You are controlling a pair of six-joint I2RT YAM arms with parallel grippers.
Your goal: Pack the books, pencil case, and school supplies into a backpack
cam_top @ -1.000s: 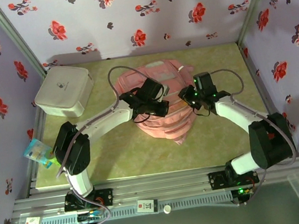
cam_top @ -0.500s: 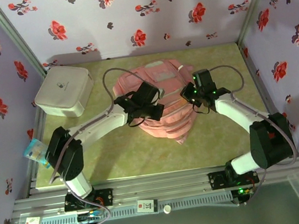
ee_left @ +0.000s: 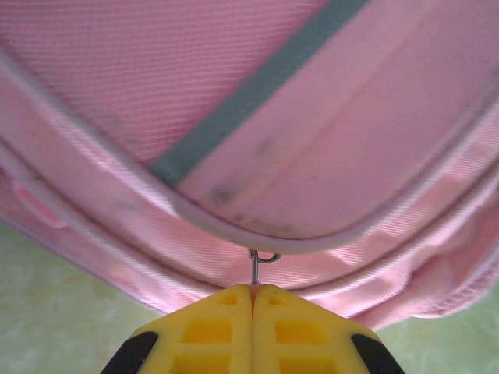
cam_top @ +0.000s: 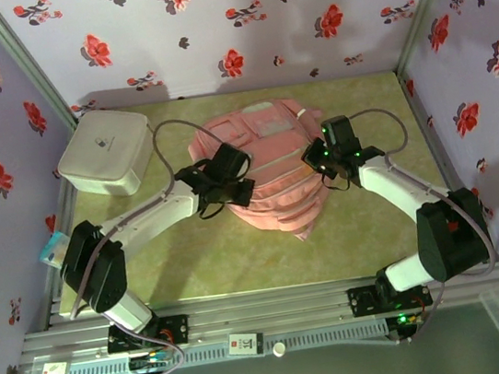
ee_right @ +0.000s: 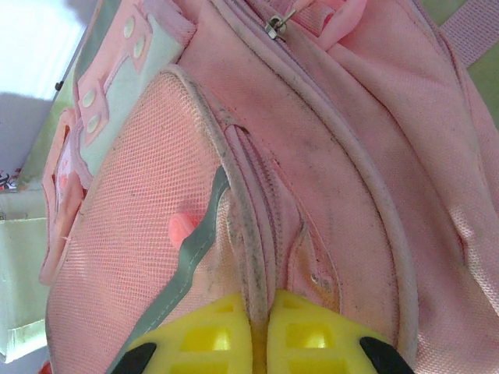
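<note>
The pale-pink backpack lies flat in the middle of the table. My left gripper is shut on the thin metal zip pull under the backpack's piped edge; from above it sits at the backpack's left side. My right gripper is shut on a fold of the backpack's piping and zip seam, at the backpack's right side. A second zip slider shows near the top of the right wrist view. The books and the pencil case are out of view.
A white rounded-corner box stands at the back left of the table. A teal packet lies at the table's left edge, partly behind my left arm's elbow; I cannot tell what it is. Flowered walls close in three sides.
My left gripper has slid left along the backpack with the zip pull, its elbow swinging out left. My right gripper has shut on the seam fold and stayed put.
</note>
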